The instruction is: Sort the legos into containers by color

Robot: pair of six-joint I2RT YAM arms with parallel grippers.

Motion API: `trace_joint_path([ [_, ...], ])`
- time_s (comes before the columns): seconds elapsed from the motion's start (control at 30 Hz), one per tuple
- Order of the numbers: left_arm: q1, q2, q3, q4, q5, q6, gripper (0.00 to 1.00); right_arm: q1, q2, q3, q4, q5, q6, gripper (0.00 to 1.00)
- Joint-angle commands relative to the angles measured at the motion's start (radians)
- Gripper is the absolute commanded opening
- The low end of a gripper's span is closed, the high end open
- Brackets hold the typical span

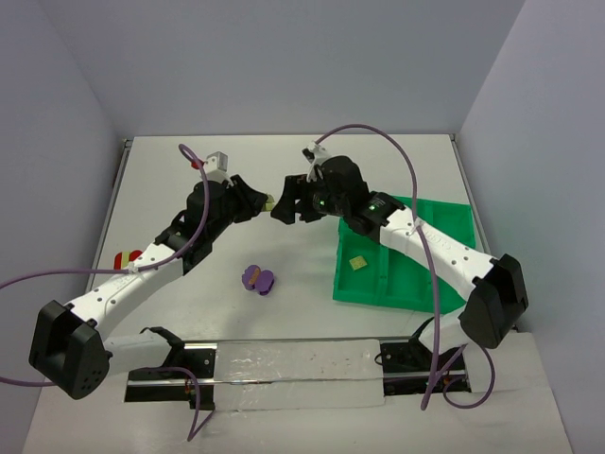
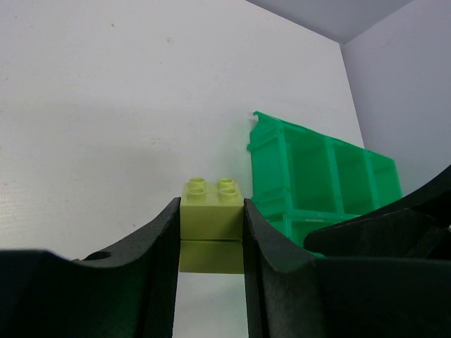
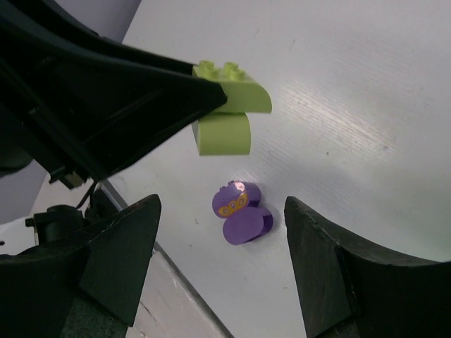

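My left gripper [image 1: 257, 201] is shut on two stacked pale yellow-green legos [image 1: 269, 203], held above the table's middle. In the left wrist view the stack [image 2: 211, 225] sits squeezed between both fingers, studs up. My right gripper [image 1: 282, 204] faces it from the right, very close, with its jaws open and nothing between them. In the right wrist view the held stack [image 3: 229, 116] hangs from the left gripper's black finger [image 3: 106, 91]. Below it, two purple legos [image 3: 243, 215] lie on the table [image 1: 257, 279]. The containers are compartments of a green tray [image 1: 416, 284] at right. One compartment holds a yellow piece [image 1: 357, 263].
A red object [image 1: 127, 255] lies at the left, partly hidden by my left arm. A white strip on a black rail [image 1: 284, 364] runs along the near edge between the arm bases. Purple cables arc over both arms. Walls close in the table at the back and both sides.
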Motion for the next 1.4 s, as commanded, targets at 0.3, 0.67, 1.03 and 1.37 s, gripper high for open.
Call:
trace_joint_path([
  [0.3, 0.0, -0.023, 0.043, 0.029, -0.014, -0.012, 0.0, 0.004, 0.13, 0.1, 0.096, -0.034, 0.074, 0.71],
  [0.67, 0.0, -0.018, 0.056, 0.019, -0.001, 0.016, 0.0, 0.004, 0.169, 0.071, 0.231, -0.091, 0.134, 0.64],
  [1.03, 0.0, -0.018, 0.054, 0.014, 0.022, 0.043, 0.0, -0.006, 0.169, 0.005, 0.354, -0.113, 0.189, 0.39],
  [1.37, 0.0, -0.029, 0.055, 0.006, -0.003, 0.048, 0.0, -0.027, 0.146, -0.069, 0.436, -0.119, 0.225, 0.0],
])
